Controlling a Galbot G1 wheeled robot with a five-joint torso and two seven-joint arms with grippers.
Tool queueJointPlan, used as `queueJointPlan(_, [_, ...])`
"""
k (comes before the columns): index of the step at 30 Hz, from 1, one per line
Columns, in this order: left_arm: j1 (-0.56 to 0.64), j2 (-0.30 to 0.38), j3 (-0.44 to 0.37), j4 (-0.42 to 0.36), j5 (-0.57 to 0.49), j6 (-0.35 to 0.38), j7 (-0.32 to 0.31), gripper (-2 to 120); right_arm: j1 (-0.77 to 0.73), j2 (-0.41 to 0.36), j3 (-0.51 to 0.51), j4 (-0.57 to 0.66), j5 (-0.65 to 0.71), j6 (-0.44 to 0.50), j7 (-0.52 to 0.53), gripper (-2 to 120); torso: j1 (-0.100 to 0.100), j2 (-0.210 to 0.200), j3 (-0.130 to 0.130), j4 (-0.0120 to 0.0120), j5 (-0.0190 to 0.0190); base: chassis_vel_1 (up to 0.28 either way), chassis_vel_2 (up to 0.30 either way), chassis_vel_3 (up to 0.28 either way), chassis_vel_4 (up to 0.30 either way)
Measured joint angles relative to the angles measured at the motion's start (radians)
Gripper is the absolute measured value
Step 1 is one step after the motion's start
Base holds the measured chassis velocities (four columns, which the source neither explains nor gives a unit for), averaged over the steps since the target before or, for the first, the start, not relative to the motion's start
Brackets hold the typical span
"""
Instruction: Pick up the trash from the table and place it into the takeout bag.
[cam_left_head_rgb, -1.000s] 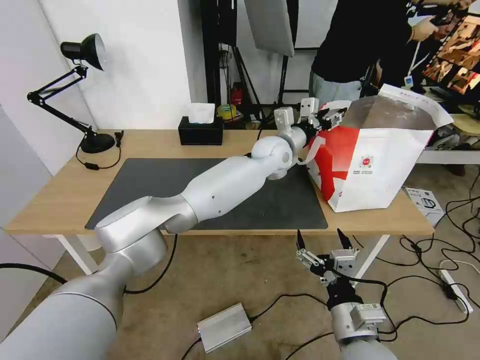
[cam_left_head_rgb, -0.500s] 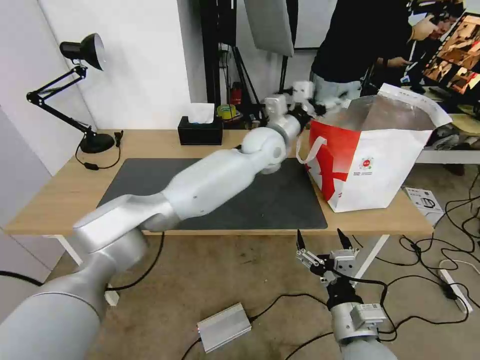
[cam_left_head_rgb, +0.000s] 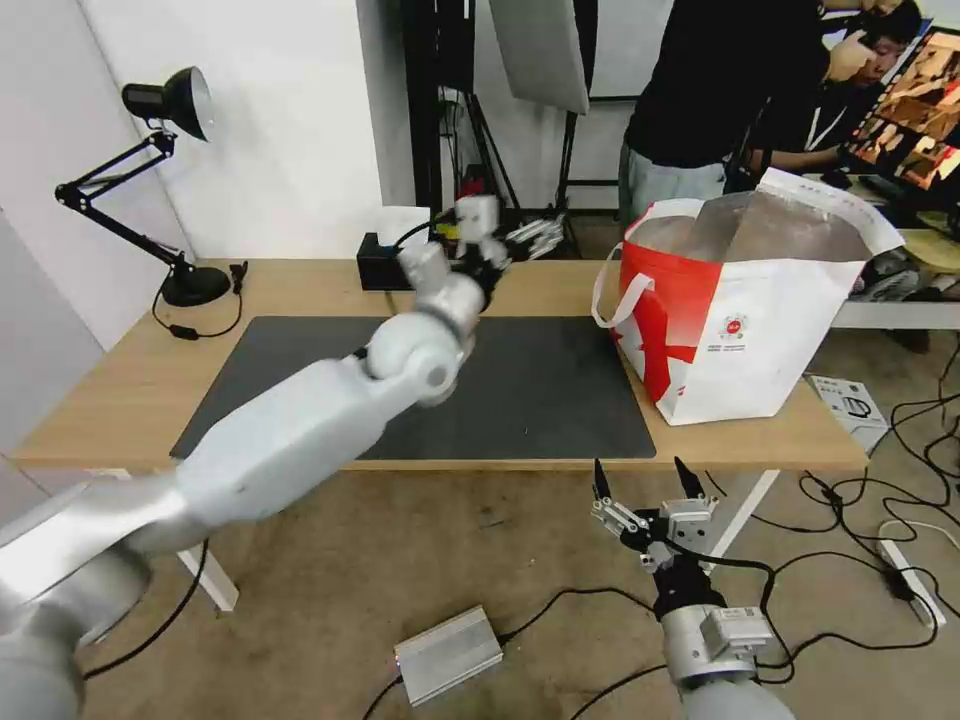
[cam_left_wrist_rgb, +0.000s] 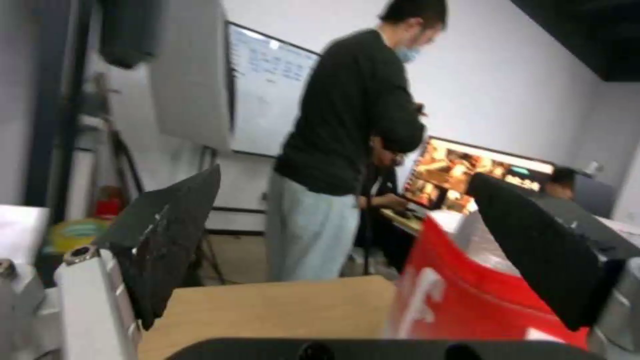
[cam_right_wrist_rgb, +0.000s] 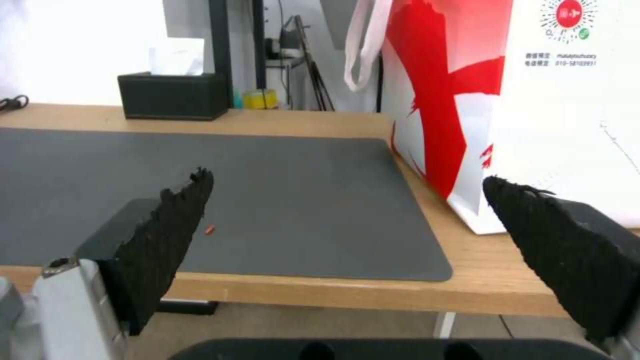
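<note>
tissue box (cam_left_head_rgb: 385, 262) behind left pincer (cam_left_head_rgb: 535, 237) | bag (cam_left_head_rgb: 760, 330) apart

left gripper (cam_left_wrist_rgb: 347, 240) fingers spread, empty, above table (cam_left_wrist_rgb: 280, 310); takeout bag (cam_left_wrist_rgb: 460, 295) red side near.

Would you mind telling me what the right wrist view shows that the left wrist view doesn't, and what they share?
Right wrist view alone: the open right gripper, the dark grey mat, the black tissue box, the bag's white handle and its small red logo. Left wrist view alone: the open left gripper and a person in a black top behind the table. Both: the light-wood table and the red-patterned takeout bag.
</note>
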Motion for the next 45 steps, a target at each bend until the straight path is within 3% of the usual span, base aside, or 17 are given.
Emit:
queueJointPlan(6, [0.111, 0.067, -0.108, -0.070, 0.016, -0.016, -0.005, 100, 0.000, 0.000, 0.000, 0.000, 0.000, 0.000, 0.000, 100, 0.000, 0.000, 0.000, -0.0004, 0.0003, 0.000, 0.000, 0.000, 0.000])
queueJointPlan(11, [0.251, 0.133, -0.209, -0.137, 0.063, -0.018, -0.003, 100, 0.000, 0.000, 0.000, 0.000, 0.000, 0.000, 0.000, 100, 0.000, 0.000, 0.000, -0.0001, 0.0003, 0.000, 0.000, 0.000, 0.000])
queueJointPlan(13, [0.364, 0.165, -0.287, -0.192, 0.095, -0.018, -0.001, 100, 0.000, 0.000, 0.000, 0.000, 0.000, 0.000, 0.000, 100, 0.000, 0.000, 0.000, -0.0002, 0.0003, 0.000, 0.000, 0.000, 0.000])
queueJointPlan(19, [0.564, 0.210, -0.444, -0.264, 0.131, -0.016, 0.002, 100, 0.000, 0.000, 0.000, 0.000, 0.000, 0.000, 0.000, 100, 0.000, 0.000, 0.000, 0.0000, 0.0004, 0.000, 0.000, 0.000, 0.000])
queueJointPlan(26, [0.746, 0.226, -0.561, -0.348, 0.186, -0.011, 0.002, 100, 0.000, 0.000, 0.000, 0.000, 0.000, 0.000, 0.000, 100, 0.000, 0.000, 0.000, -0.0002, 0.0006, 0.000, 0.000, 0.000, 0.000])
queueJointPlan(34, [0.967, 0.142, -0.718, -0.439, 0.312, -0.012, 0.002, 100, 0.000, 0.000, 0.000, 0.000, 0.000, 0.000, 0.000, 100, 0.000, 0.000, 0.000, -0.0003, 0.0006, 0.000, 0.000, 0.000, 0.000])
queueJointPlan(37, [1.082, 0.066, -0.797, -0.477, 0.380, -0.013, 0.018, 100, 0.000, 0.000, 0.000, 0.000, 0.000, 0.000, 0.000, 100, 0.000, 0.000, 0.000, -0.0002, 0.0007, 0.000, 0.000, 0.000, 0.000])
queueJointPlan(40, [1.116, 0.035, -0.815, -0.489, 0.410, -0.013, 0.022, 100, 0.000, 0.000, 0.000, 0.000, 0.000, 0.000, 0.000, 100, 0.000, 0.000, 0.000, -0.0001, 0.0007, 0.000, 0.000, 0.000, 0.000])
queueJointPlan(41, [1.165, -0.022, -0.837, -0.505, 0.469, -0.013, 0.028, 100, 0.000, 0.000, 0.000, 0.000, 0.000, 0.000, 0.000, 100, 0.000, 0.000, 0.000, -0.0001, 0.0006, 0.000, 0.000, 0.000, 0.000])
queueJointPlan(45, [1.220, -0.106, -0.862, -0.519, 0.563, -0.014, 0.035, 100, 0.000, 0.000, 0.000, 0.000, 0.000, 0.000, 0.000, 100, 0.000, 0.000, 0.000, -0.0003, 0.0007, 0.000, 0.000, 0.000, 0.000])
